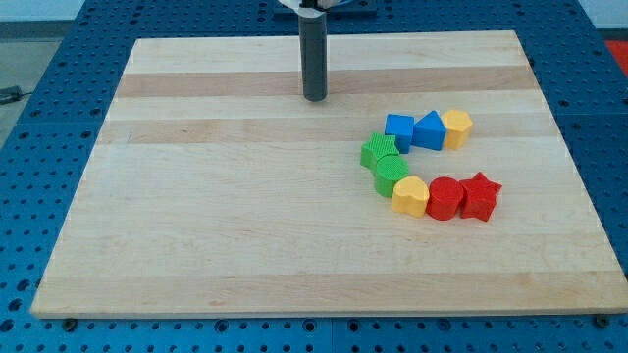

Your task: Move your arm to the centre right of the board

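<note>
My tip (314,98) rests on the wooden board (196,216) near the view's top centre, up and to the left of all the blocks. The blocks form a C-shaped cluster right of centre. Along its top are a blue cube (398,130), a blue triangular block (429,129) and a yellow hexagonal block (456,127). On its left are a green star (378,152) and a green cylinder (392,174). Along its bottom are a yellow block (410,195), a red cylinder (444,198) and a red star (480,196).
The board lies on a blue perforated table (39,88) that shows on all sides. The arm's rod comes down from the view's top edge.
</note>
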